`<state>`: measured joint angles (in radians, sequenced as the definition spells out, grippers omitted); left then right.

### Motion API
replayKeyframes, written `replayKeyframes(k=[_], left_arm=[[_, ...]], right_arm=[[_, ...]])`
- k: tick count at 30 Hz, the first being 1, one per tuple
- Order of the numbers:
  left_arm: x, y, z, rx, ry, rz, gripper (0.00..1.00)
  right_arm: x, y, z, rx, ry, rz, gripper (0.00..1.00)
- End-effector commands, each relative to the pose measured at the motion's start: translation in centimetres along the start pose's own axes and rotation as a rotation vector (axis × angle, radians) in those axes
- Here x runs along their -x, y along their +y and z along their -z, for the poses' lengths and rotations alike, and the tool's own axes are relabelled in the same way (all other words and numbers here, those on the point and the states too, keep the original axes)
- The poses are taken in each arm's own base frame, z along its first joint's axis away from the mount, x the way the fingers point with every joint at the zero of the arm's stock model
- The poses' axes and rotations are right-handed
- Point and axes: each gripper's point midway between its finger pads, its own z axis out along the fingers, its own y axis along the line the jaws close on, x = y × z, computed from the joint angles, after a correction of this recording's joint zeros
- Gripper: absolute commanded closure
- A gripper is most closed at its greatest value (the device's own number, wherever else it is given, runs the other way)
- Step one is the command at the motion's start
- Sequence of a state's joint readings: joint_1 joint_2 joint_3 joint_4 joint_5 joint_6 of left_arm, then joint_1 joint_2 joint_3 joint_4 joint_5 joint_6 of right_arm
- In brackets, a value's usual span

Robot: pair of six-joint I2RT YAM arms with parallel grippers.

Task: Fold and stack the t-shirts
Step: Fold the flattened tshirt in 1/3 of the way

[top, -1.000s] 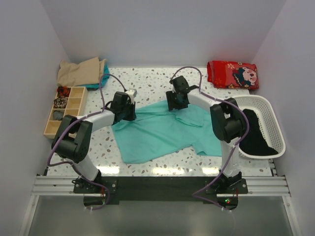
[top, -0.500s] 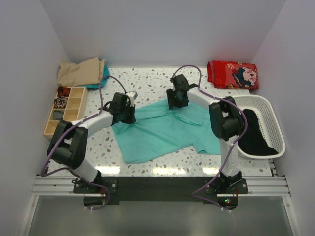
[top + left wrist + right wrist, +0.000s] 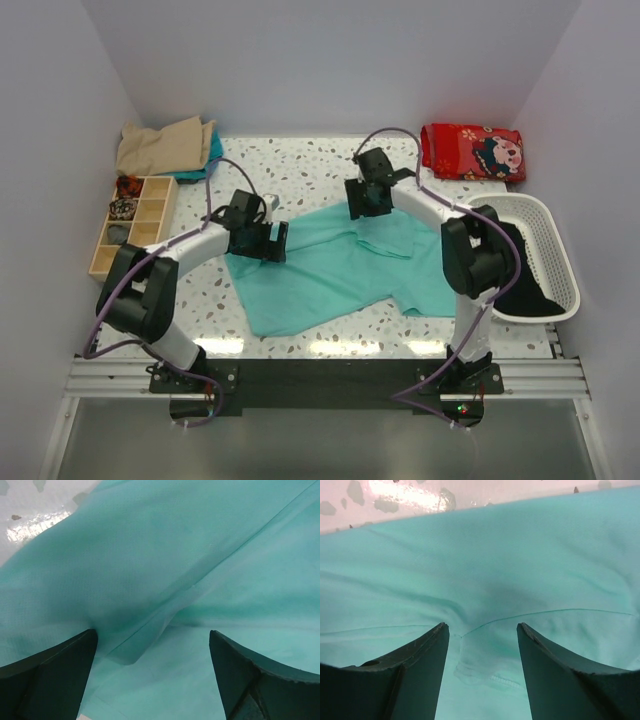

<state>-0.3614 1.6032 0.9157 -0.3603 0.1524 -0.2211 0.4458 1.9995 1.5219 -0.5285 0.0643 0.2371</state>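
Teal t-shirt beneath left claw, right claw

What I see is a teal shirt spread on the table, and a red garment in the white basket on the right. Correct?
One detail is off: the garment in the white basket is black, not red, as the top external view shows. The teal shirt is indeed spread on the table.

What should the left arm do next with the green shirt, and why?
Probably lower the left end effector slightly and close on the raised fold of the teal t-shirt. Its fingers stand wide apart on either side of that fold, gripping nothing, and the shirt lies rumpled and unfolded on the table.
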Motion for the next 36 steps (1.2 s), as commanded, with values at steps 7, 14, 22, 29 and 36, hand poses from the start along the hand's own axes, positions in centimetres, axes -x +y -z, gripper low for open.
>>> replayKeyframes(k=[7,14,22,29,36], left_arm=[[3.5,1.9,3.8,0.156,-0.181,0.06,0.0],[2.8,1.8,1.1,0.122,-0.174,0.127,0.0],[-2.3,3.3,-3.5,0.127,-0.034,0.177,0.0],[-0.1,7.4,-5.1,0.195,-0.031,0.225,0.0],[7.5,11.0,-6.5,0.232,-0.06,0.185,0.0]], right_arm=[[4.3,-0.8,1.7,-0.014,-0.107,-0.022,0.39],[3.7,-3.4,-0.8,-0.049,-0.081,-0.096,0.39],[0.5,-8.9,-3.3,-0.127,0.009,-0.219,0.39],[-2.0,-12.3,-5.8,-0.177,0.119,-0.295,0.39],[-0.4,-11.4,-7.2,-0.118,0.129,-0.283,0.4]])
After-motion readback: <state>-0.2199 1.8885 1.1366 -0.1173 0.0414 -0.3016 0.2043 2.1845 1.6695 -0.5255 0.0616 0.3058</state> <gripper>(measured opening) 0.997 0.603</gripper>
